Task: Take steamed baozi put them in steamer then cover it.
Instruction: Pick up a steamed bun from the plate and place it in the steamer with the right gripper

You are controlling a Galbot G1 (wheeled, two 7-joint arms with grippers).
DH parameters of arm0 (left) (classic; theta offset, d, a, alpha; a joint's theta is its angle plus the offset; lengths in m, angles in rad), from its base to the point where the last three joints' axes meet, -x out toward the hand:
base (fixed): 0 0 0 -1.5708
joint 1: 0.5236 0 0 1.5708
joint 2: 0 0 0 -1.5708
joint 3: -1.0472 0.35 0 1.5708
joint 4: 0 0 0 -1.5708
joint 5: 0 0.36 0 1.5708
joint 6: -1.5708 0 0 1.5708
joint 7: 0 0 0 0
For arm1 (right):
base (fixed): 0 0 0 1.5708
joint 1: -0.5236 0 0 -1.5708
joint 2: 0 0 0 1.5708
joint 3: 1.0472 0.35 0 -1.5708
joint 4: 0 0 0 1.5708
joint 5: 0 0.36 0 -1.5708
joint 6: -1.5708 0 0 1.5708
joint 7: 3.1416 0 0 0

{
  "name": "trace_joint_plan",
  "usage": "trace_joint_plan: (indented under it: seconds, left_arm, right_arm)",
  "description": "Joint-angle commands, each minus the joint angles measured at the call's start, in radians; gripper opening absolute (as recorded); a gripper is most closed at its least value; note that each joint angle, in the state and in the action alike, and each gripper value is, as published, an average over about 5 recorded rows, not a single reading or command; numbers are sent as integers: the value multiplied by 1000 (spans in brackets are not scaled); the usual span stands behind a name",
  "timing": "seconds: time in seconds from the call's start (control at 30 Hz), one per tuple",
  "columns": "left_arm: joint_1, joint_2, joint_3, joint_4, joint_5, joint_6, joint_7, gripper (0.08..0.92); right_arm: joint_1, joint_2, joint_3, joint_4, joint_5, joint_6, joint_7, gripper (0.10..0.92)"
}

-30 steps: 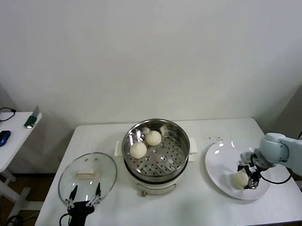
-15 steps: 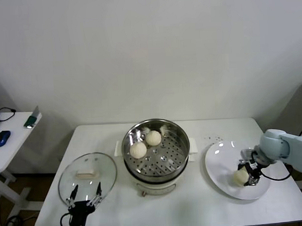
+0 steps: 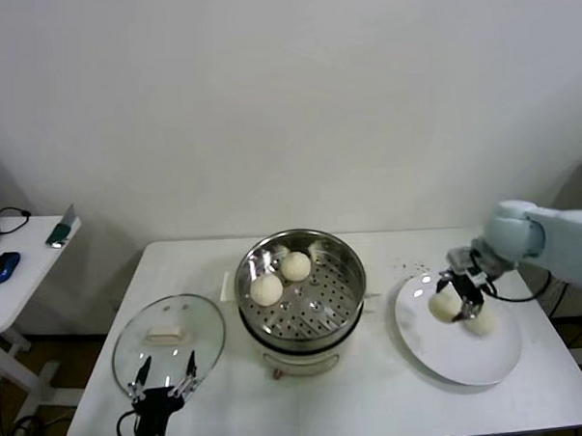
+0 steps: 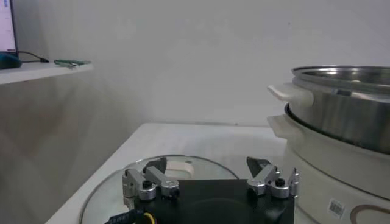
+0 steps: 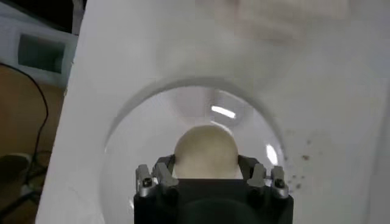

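Observation:
The steamer [image 3: 338, 303] stands mid-table with two baozi [image 3: 267, 289] [image 3: 295, 266] at its back left. My right gripper [image 3: 457, 298] is shut on a third baozi [image 3: 441, 306] and holds it above the white plate [image 3: 462, 365]; in the right wrist view that baozi [image 5: 205, 149] sits between the fingers [image 5: 163, 163] of the gripper [image 5: 206, 162]. A fourth baozi [image 3: 483, 322] lies on the plate beside it. The glass cover [image 3: 168, 331] lies flat at the left. My left gripper [image 3: 163, 382] is open at the cover's near edge; it also shows in the left wrist view [image 4: 207, 173].
A side table [image 3: 13, 278] with a blue mouse [image 3: 3, 266] stands at the far left. The left wrist view shows the steamer's wall [image 4: 347, 115] and the cover's white handle [image 4: 178, 165]. Small dark specks [image 3: 414, 266] lie behind the plate.
My right gripper has lifted the baozi off the plate's front part and carried it up and back toward the steamer. A fourth baozi now shows on the plate. The left arm has not moved.

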Motion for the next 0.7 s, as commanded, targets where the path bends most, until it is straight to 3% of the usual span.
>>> trace_joint_plan:
  seconds: [0.03, 0.47, 0.7]
  left_arm:
    - [-2, -2, 2, -2, 2, 1, 0, 823]
    - [7, -1, -6, -13, 2, 2, -1, 823]
    - [12, -8, -5, -21, 7, 2, -2, 823]
  right_arm:
    - [391, 185, -97, 34, 23, 171, -71, 696]
    - [377, 368, 121, 333, -83, 335, -56, 696]
    - [213, 457, 154, 372, -216, 328, -22, 696]
